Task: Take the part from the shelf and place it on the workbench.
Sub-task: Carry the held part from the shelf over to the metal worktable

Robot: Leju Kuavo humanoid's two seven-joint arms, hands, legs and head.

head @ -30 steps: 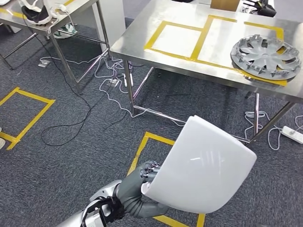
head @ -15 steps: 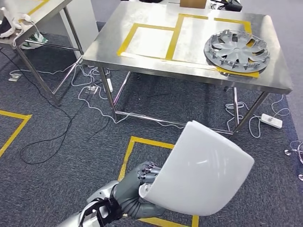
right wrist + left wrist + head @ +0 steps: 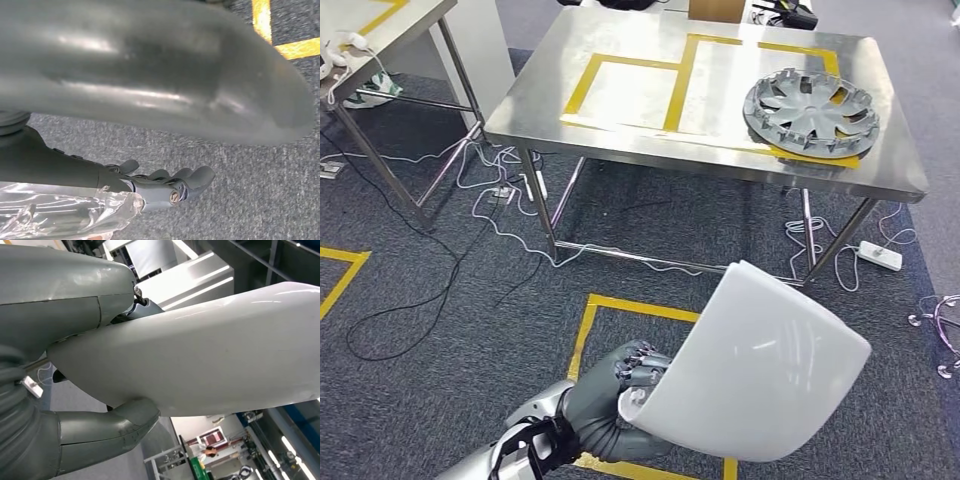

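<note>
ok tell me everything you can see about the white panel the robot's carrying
The white panel is a smooth, glossy curved shell, plastic by the look, with rounded corners and ceiling lights reflected on it. The left hand grips one edge, thumb on one face and fingers on the other. It is held tilted above the grey carpet and a yellow tape square, short of the steel workbench. Nothing else touches it.

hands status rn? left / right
Left hand: holding the white curved part by its edge.
Right hand: holds nothing, fingers together and roughly straight; open or shut cannot be told.
</note>
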